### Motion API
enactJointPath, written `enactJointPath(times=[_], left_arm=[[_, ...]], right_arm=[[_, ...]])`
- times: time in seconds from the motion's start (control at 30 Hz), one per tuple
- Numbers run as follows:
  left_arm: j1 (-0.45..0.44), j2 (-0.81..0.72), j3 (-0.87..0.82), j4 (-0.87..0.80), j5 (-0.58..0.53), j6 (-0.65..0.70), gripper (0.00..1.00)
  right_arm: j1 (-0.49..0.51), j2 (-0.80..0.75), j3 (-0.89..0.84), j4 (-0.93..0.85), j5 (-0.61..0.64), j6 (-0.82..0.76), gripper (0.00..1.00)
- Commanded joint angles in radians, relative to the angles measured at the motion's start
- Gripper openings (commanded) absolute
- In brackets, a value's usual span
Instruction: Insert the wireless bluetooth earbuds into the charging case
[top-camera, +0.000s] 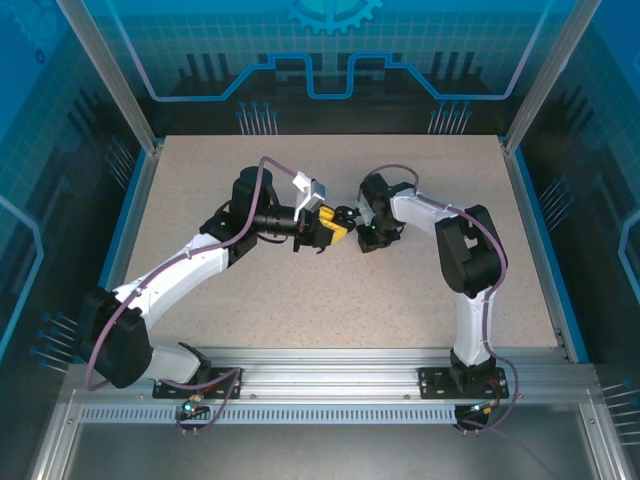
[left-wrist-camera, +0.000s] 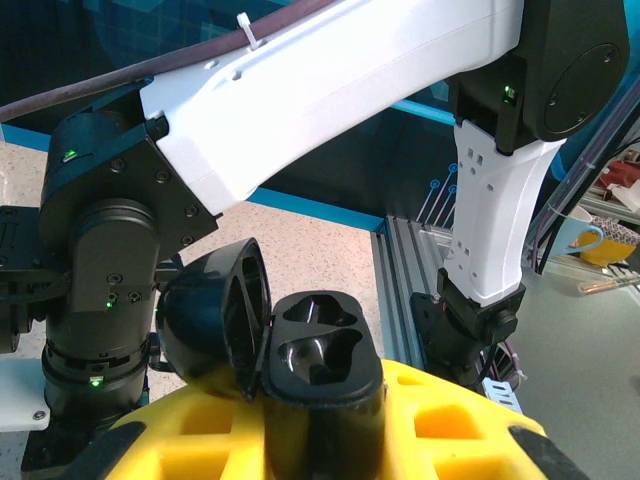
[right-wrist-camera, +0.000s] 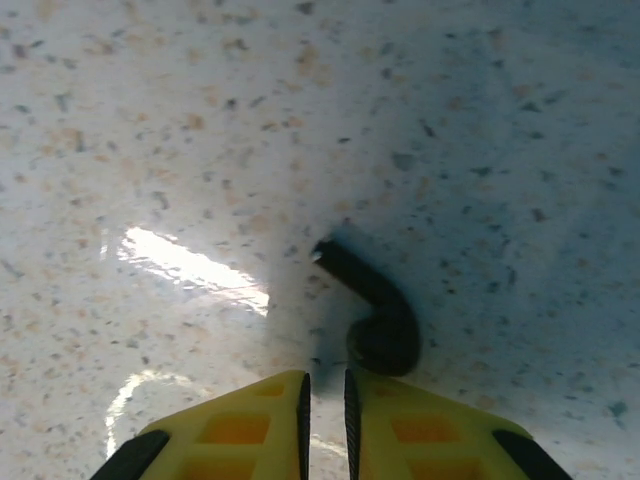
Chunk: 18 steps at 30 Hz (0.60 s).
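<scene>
My left gripper (left-wrist-camera: 322, 445) is shut on the charging case (left-wrist-camera: 322, 352), a black case held upright between the yellow fingers (left-wrist-camera: 455, 425). Its lid (left-wrist-camera: 212, 312) hangs open to the left and both moulded sockets are empty. In the top view the left gripper (top-camera: 338, 228) and the right gripper (top-camera: 372, 238) stand close together at mid-table. One black earbud (right-wrist-camera: 378, 312) lies on the speckled table, its stem pointing up-left. The right gripper (right-wrist-camera: 325, 380) points down beside it, jaws nearly together with nothing between them. The earbud's rounded head touches the tip of the right finger (right-wrist-camera: 400, 395), outside the gap.
The right arm's white link (left-wrist-camera: 330, 90) and dark wrist (left-wrist-camera: 100, 300) loom just behind the case. Aluminium rails (top-camera: 330, 360) run along the near table edge. Blue walls (top-camera: 330, 70) enclose the table on three sides.
</scene>
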<state>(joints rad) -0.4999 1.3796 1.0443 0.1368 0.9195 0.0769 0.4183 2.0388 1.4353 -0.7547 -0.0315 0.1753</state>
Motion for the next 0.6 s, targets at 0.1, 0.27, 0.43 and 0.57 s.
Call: enactJointPath(times=[0.1,0.27,0.43,0.57], left_arm=[[0.009,-0.024,0.003,-0.003,-0.001,0.003,0.03],[0.008,-0.026,0.000,-0.006,-0.005,0.004,0.03],[0.008,-0.030,-0.001,-0.008,-0.007,0.005,0.03],[0.009,-0.035,-0.001,-0.014,-0.008,0.007,0.03]], right_arm=[[-0.010,0.021,0.035,-0.020,0.076,0.042,0.18],[-0.015,0.039,0.066,-0.020,0.073,0.044,0.18],[-0.016,0.069,0.101,-0.025,0.089,0.049,0.18],[-0.012,0.094,0.134,-0.040,0.108,0.034,0.18]])
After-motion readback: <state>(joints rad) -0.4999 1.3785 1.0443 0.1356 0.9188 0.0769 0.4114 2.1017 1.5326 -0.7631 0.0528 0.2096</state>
